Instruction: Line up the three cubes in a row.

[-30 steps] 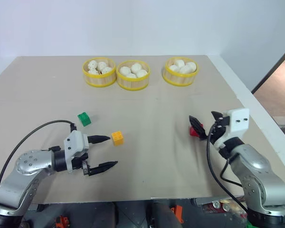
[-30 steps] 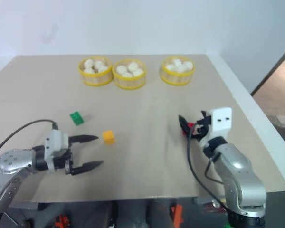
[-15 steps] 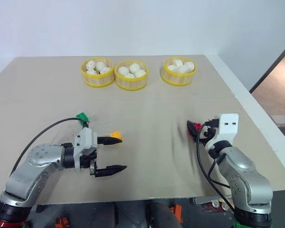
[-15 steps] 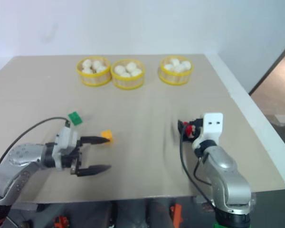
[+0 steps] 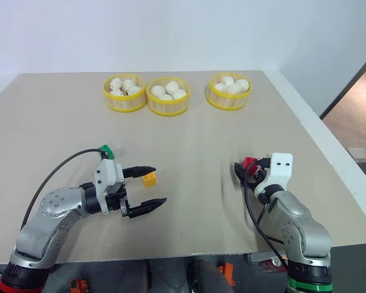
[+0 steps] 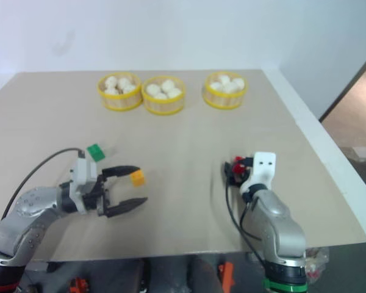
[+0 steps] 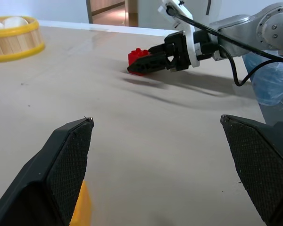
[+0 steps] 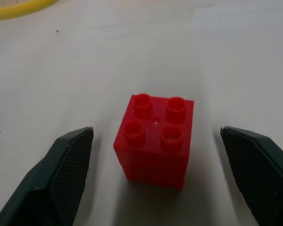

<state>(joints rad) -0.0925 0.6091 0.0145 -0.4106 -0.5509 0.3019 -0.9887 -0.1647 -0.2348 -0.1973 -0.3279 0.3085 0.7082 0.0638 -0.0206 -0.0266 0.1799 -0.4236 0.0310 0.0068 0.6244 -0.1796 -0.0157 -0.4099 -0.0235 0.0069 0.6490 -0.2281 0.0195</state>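
Right gripper (image 8: pixel 155 141) stands low over the counter (image 5: pixel 195 128) with its jaws released and spread wide, one on each side of the red cube (image 8: pixel 154 140); neither touches it. The red cube sits studs up on the counter, on the robot's right, well apart from the other two cubes.

Left gripper (image 5: pixel 149 188) lies level, pointing across toward the right, jaws released and holding nothing. The yellow-orange cube (image 5: pixel 149 179) rests on the counter just beside its upper jaw tip; contact cannot be confirmed. The green cube (image 5: pixel 105 151) lies behind that arm's wrist, partly hidden. Three yellow baskets of white buns (image 5: pixel 168 96) stand in a line at the far side, clear of the work.

Assessment: step in hand appears to be the pick-up of the red cube; no cube is yet in a row, so the task is at an early stage.

Recommendations for the grasp:
- The cube sits slightly turned between the jaws; square the wrist to its flat sides before closing
- Bring the pads down to mid-height of the cube walls, below the studs
- Close evenly so the cube is not pushed sideways
- Carry it toward the yellow-orange and green cubes, since those two already lie near each other
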